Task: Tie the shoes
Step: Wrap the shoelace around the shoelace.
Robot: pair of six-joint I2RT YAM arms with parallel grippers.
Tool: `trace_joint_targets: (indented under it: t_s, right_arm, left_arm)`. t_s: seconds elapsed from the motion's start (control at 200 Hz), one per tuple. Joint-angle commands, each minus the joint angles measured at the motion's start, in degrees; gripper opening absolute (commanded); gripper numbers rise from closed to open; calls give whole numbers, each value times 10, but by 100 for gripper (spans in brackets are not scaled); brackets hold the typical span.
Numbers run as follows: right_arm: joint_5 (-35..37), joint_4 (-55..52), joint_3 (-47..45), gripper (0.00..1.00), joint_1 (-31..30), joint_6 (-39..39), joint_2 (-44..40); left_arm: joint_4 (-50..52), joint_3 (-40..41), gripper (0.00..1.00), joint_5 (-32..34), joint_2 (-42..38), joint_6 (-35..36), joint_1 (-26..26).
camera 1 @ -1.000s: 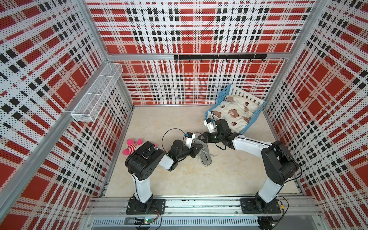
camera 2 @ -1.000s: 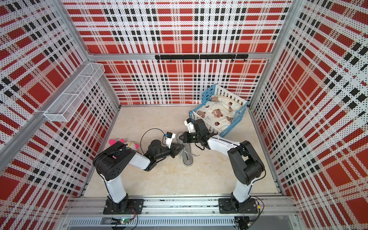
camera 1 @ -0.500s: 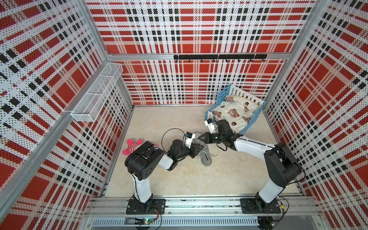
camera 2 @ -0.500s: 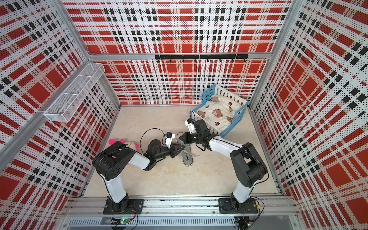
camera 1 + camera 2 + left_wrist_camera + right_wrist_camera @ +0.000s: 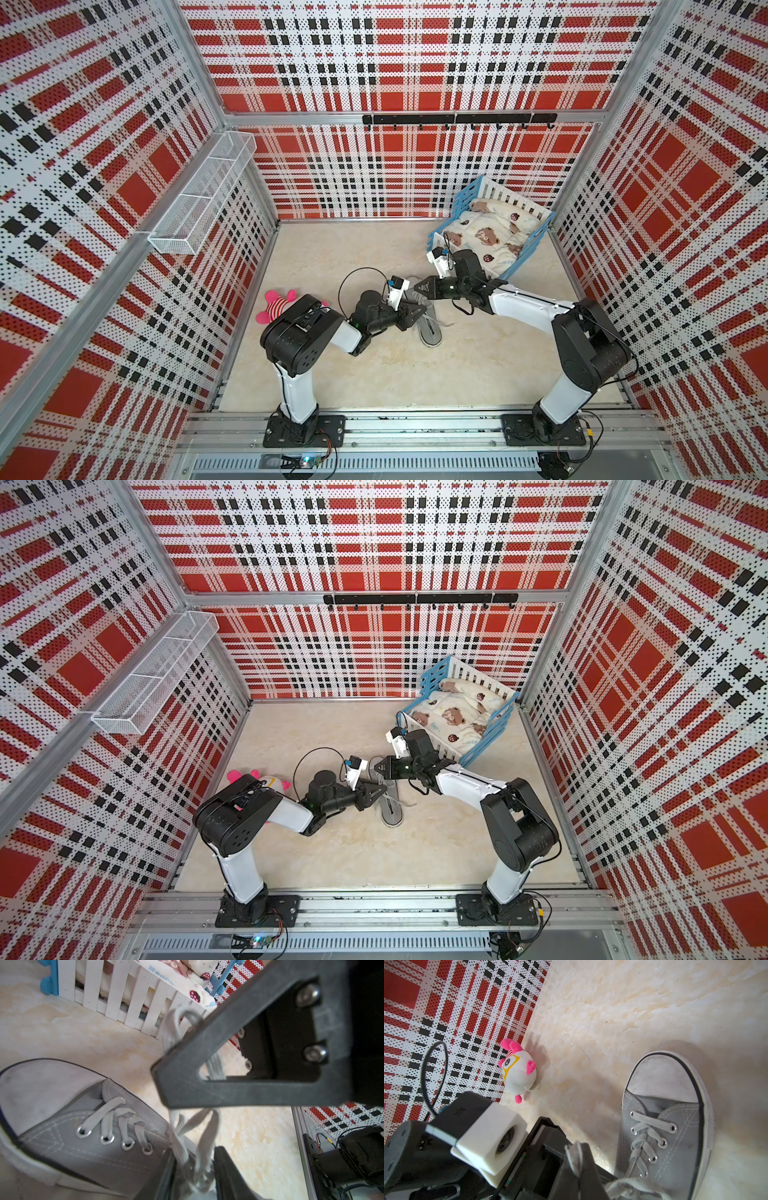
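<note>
In both top views the grey sneaker [image 5: 430, 334] lies near the middle of the tabletop [image 5: 374, 374], the left gripper [image 5: 420, 309] and right gripper [image 5: 417, 287] meeting over it; a blue-and-white cot [image 5: 530, 247] stands in the far right corner. Left wrist view: the left jaws stand apart, pale laces [image 5: 199, 1132] running loose between them. Right wrist view: the right jaws are pressed together on a strand of lace; a pink-and-white plush toy [image 5: 519, 1072] lies at the tabletop's left edge.
</note>
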State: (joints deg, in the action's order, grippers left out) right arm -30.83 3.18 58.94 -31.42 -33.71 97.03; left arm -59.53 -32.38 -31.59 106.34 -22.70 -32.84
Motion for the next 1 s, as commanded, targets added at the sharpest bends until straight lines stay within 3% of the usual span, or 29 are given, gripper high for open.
trace_joint_targets:
  t_s: [0.0,0.286,0.481,0.561,0.742,0.762,0.807,0.912,0.997]
  right_arm:
    - [-3,20,-7,0,-8,1,-23]
    - [0,29,-20,0,-12,-3,-29]
    - [11,19,-26,0,-11,4,-36]
    - [13,11,-26,0,-11,11,-39]
    - [25,-17,-32,21,-7,38,-53]
    - [26,-18,-32,31,-5,40,-56]
    - [28,-22,-36,43,-3,43,-63]
    - [32,-33,-45,60,3,54,-77]
    - [39,-49,-54,66,8,68,-91]
  left_arm:
    - [1,-14,32,-8,8,10,-1]
    - [1,-19,16,-1,9,12,1]
    - [1,-15,0,-13,14,27,8]
    - [2,-15,0,-25,16,37,13]
    - [1,-13,0,-45,20,59,23]
    - [1,-14,0,-46,20,61,23]
    - [1,-13,0,-49,21,66,24]
    - [1,-14,0,-55,23,74,26]
    - [1,-15,0,-58,23,78,27]
